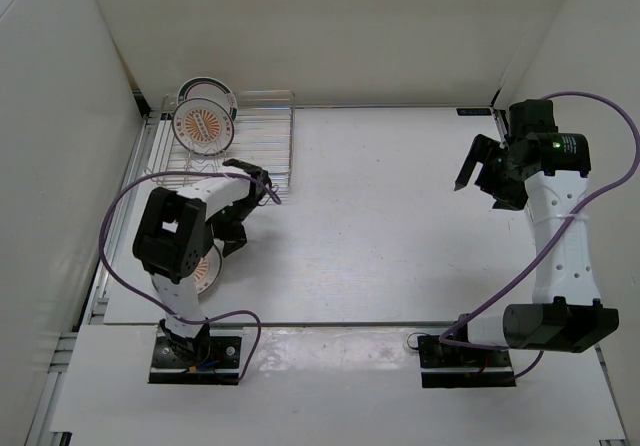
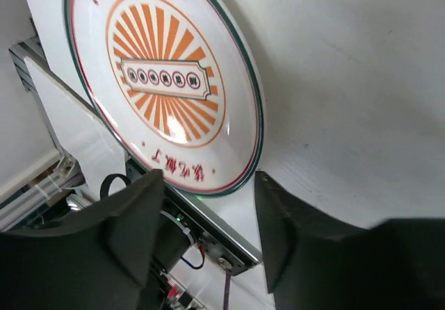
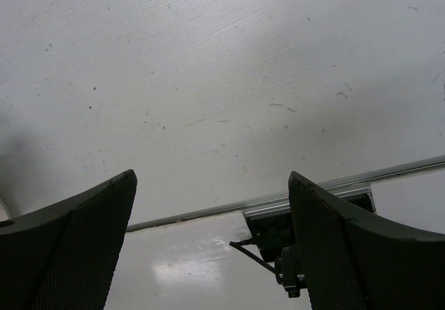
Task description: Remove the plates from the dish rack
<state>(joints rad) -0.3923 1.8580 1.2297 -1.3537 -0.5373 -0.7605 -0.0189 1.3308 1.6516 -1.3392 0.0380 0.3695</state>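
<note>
An orange sunburst plate (image 2: 163, 80) lies flat on the table by the near left edge; from above, this plate (image 1: 207, 270) is half hidden under my left arm's black elbow block (image 1: 170, 234). My left gripper (image 2: 208, 185) is open just short of its rim, with nothing between the fingers. The wire dish rack (image 1: 265, 141) stands at the back left. In it stand a second sunburst plate (image 1: 203, 126) and, behind that, a plate with a dark rim (image 1: 206, 87). My right gripper (image 1: 478, 171) hovers open and empty at the far right, over bare table (image 3: 212, 185).
White walls close in the table at the left, back and right. A metal rail (image 3: 313, 192) marks the table's near edge. The left arm's base plate with cables (image 2: 215, 247) shows between the left fingers.
</note>
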